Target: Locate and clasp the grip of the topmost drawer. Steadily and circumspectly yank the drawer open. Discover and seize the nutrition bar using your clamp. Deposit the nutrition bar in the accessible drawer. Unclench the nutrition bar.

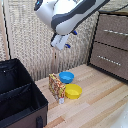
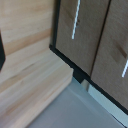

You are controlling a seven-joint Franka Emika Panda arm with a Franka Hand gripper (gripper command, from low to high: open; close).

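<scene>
Two bowls (image 1: 69, 84) beside nutrition bar (image 1: 57, 85)

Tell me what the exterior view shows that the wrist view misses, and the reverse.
Only the exterior view shows the claw hanging in the air, the nutrition bar standing on the table top, the blue bowl, the yellow bowl and a black case at that view's left. Only the wrist view shows the dark gap under the dresser's corner. Both show shut brown drawer fronts with silver handles, and the pale wooden table top.
</scene>
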